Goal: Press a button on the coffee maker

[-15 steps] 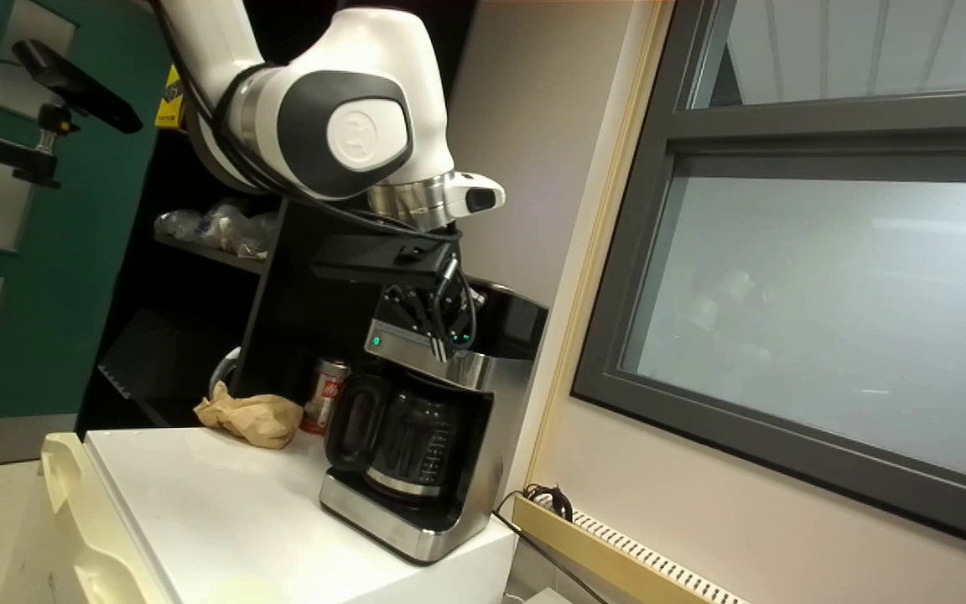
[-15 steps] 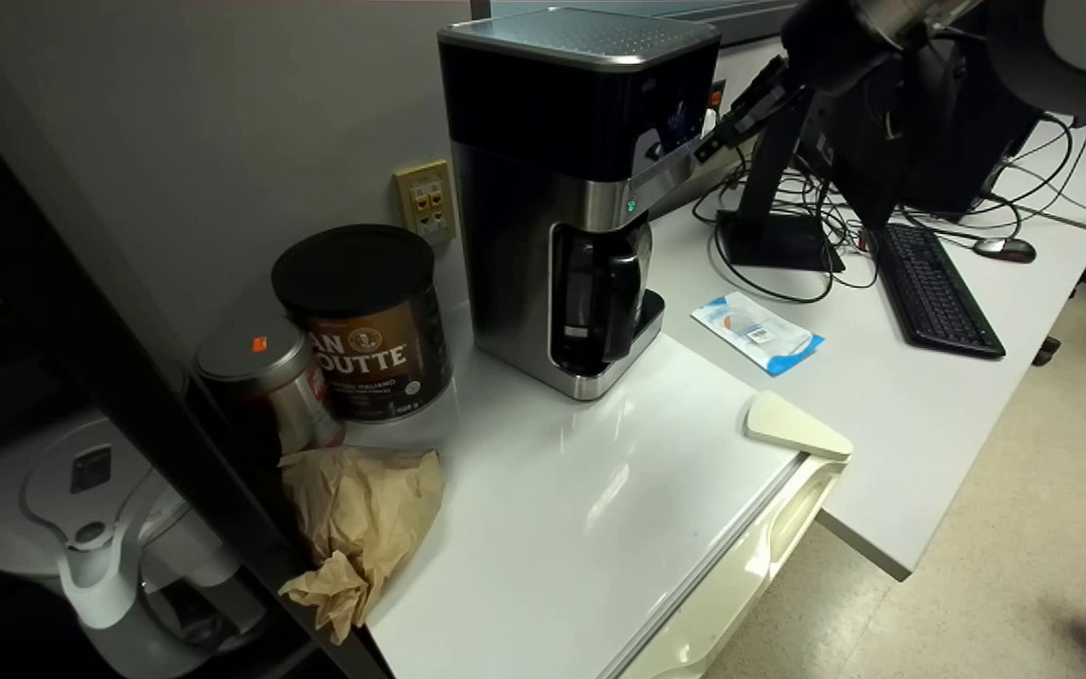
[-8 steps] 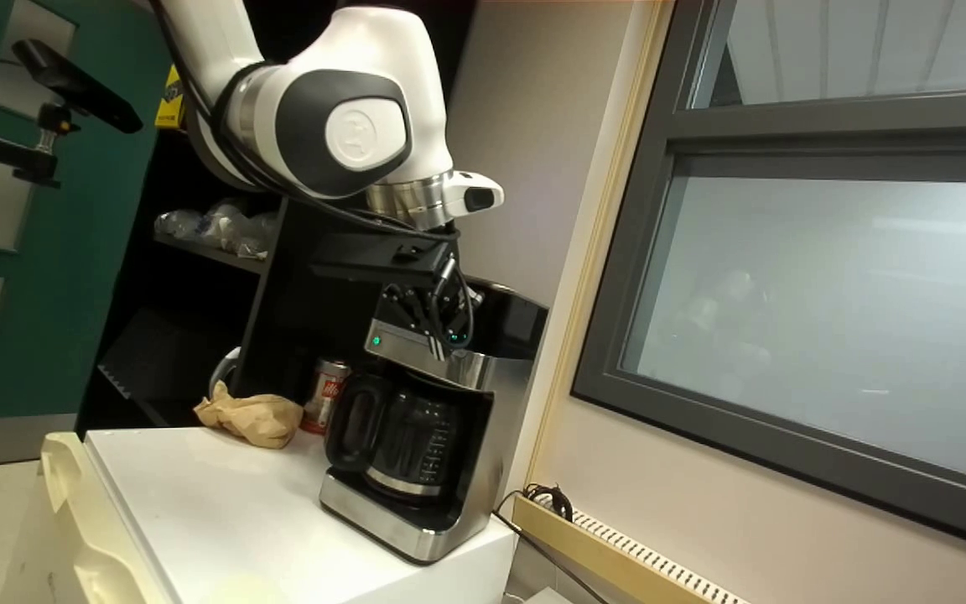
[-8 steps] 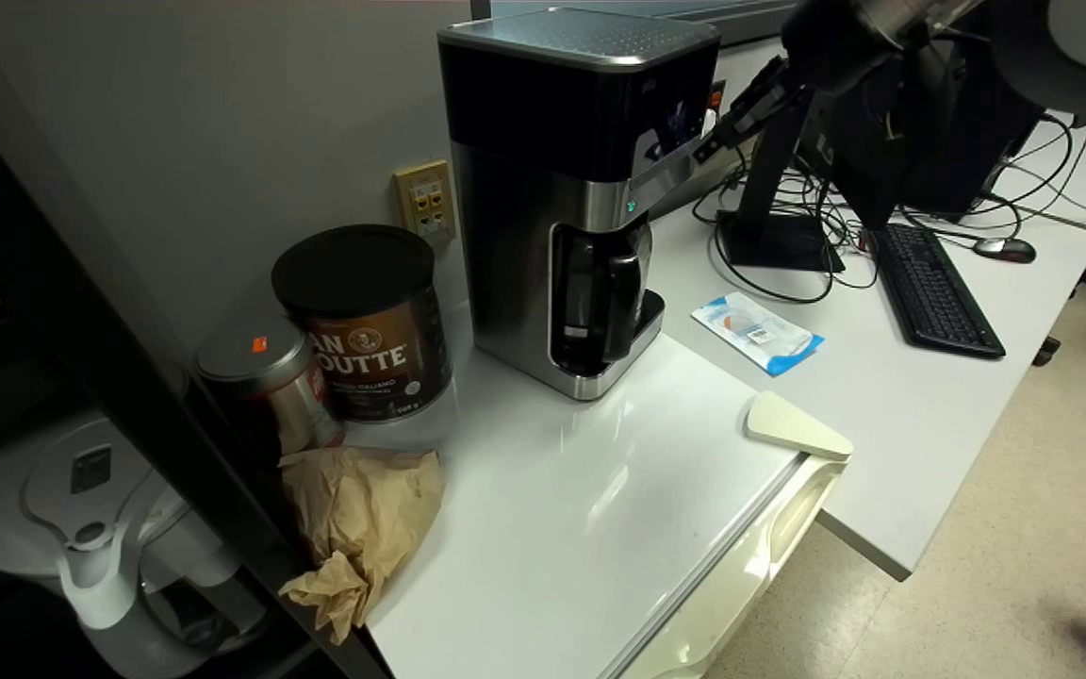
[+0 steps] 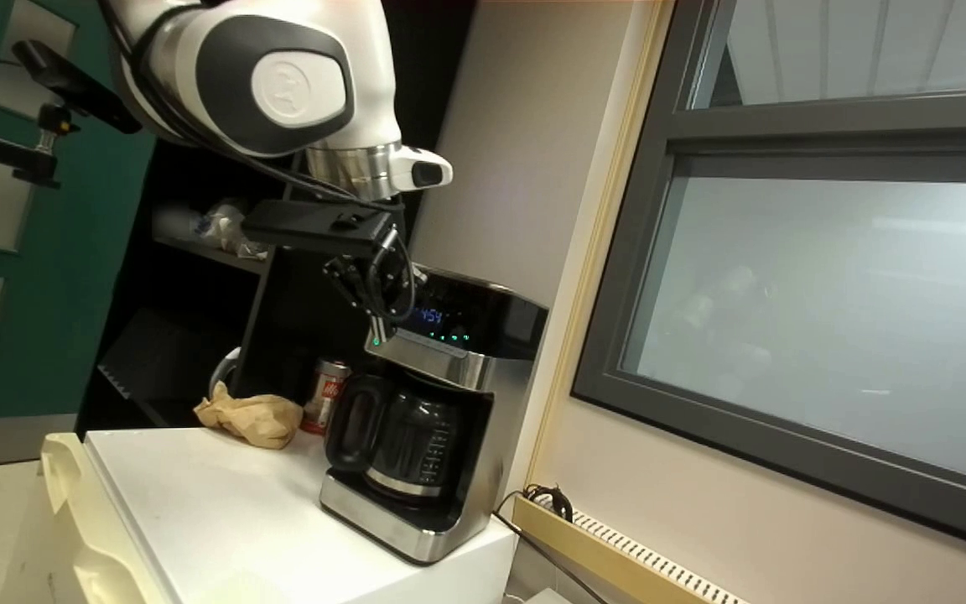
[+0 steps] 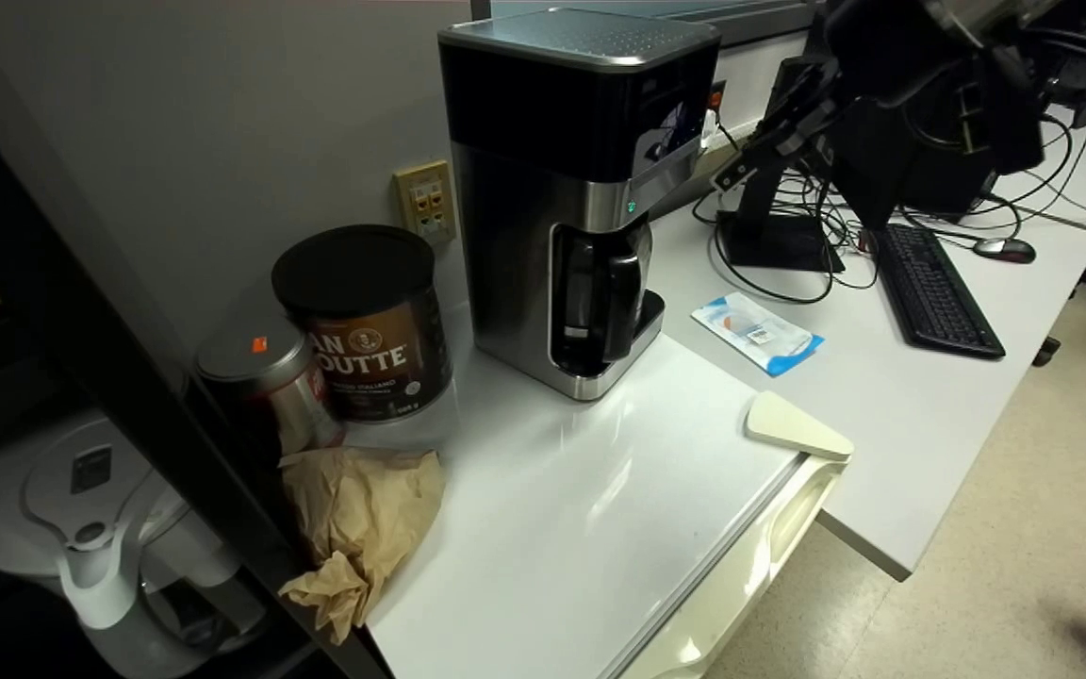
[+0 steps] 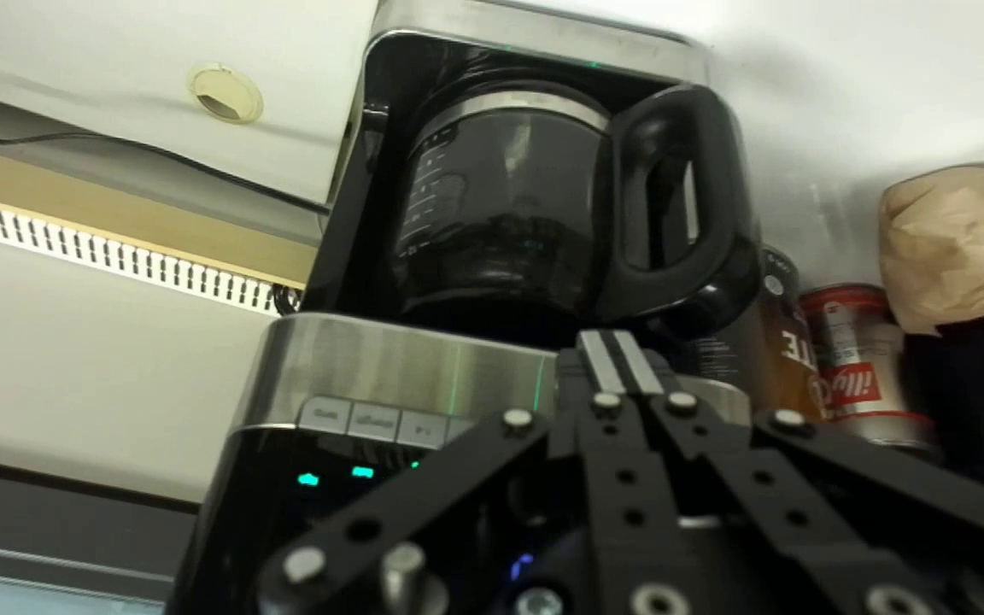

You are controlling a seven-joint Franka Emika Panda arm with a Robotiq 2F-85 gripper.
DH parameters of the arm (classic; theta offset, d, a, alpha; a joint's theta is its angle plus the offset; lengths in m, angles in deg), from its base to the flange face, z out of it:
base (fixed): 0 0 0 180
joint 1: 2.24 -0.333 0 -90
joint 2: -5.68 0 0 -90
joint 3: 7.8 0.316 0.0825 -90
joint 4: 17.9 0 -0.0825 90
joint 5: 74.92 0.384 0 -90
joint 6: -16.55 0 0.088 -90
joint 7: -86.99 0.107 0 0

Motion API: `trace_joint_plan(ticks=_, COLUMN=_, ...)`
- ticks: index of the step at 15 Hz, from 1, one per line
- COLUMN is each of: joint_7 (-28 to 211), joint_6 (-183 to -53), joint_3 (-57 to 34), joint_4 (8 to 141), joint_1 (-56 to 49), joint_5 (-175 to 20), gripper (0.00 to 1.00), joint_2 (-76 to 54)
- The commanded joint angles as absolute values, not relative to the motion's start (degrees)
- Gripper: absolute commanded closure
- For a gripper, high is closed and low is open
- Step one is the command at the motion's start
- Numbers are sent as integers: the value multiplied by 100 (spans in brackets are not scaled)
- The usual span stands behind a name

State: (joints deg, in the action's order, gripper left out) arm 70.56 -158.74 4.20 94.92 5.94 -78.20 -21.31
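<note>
The black and silver coffee maker [image 5: 506, 411] stands upright on a white surface, its carafe [image 5: 416, 440] inside. It also shows in an exterior view [image 6: 543, 123] and the wrist view [image 7: 347, 359]. Its blue display [image 5: 432, 316] reads 4:54. A row of grey buttons [image 7: 375, 421] with green lights shows in the wrist view; my fingers hide part of it. A green light [image 6: 631, 206] glows on the front corner. My gripper [image 5: 382, 331] is shut and empty, its tips together [image 7: 618, 360]. In an exterior view the gripper [image 6: 732, 177] stands apart from the machine's front.
A brown paper bag [image 5: 252, 419], a red-silver can [image 5: 325, 394] and a dark coffee tin [image 6: 364, 330] are beside the machine. A monitor stand [image 6: 774, 245], cables, a keyboard [image 6: 939, 288] and a packet [image 6: 758, 332] lie on the adjoining desk. A wall stands behind the machine.
The arm was nearly still, then my gripper moved left along the panel toward the green corner light and away from the machine's front. The display is uncovered now. The coffee maker has not moved.
</note>
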Motion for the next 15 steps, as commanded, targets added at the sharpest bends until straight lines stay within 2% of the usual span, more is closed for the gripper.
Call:
trace_joint_plan(ticks=1, joint_7=6653, joint_6=-15925, joint_3=944, joint_4=10467, joint_1=1047, joint_5=-7753, gripper=100, joint_2=-1382)
trace_joint_plan(ticks=8, joint_7=5929, joint_6=-15994, joint_3=1958, joint_4=11543, joint_1=2018, joint_5=-7545, gripper=100, joint_2=-626)
trace_joint_plan(ticks=15, joint_7=5479, joint_6=-16456, joint_3=2489, joint_4=12040, joint_1=2662, joint_5=-7513, gripper=100, joint_2=-283)
